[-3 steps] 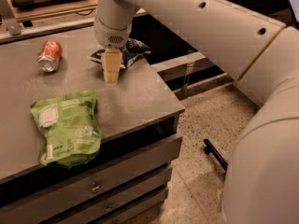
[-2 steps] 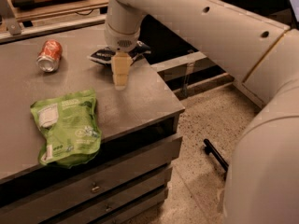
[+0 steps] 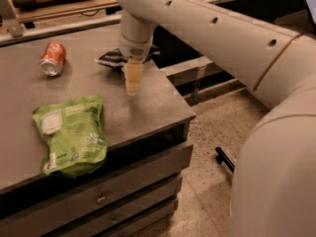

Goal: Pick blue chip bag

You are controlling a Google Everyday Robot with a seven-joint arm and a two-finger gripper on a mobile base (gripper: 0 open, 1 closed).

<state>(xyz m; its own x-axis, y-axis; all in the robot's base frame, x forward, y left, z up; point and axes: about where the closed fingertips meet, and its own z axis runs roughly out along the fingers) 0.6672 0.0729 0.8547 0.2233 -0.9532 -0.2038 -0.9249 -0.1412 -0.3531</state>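
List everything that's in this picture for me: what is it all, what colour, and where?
soda can: one, orange-red, lying on its side at the table's back left.
blue chip bag: one, dark navy with white print, crumpled, at the table's back edge, partly hidden behind the gripper.
green pouch: one, bright green, flat at the front left.
table: one, grey-brown top.
drawers: grey, below the tabletop.
black bar: one, on the speckled floor to the right.
arm: one, cream, reaching in from the right.
gripper: one, beige, pointing down over the table just in front of the blue chip bag.
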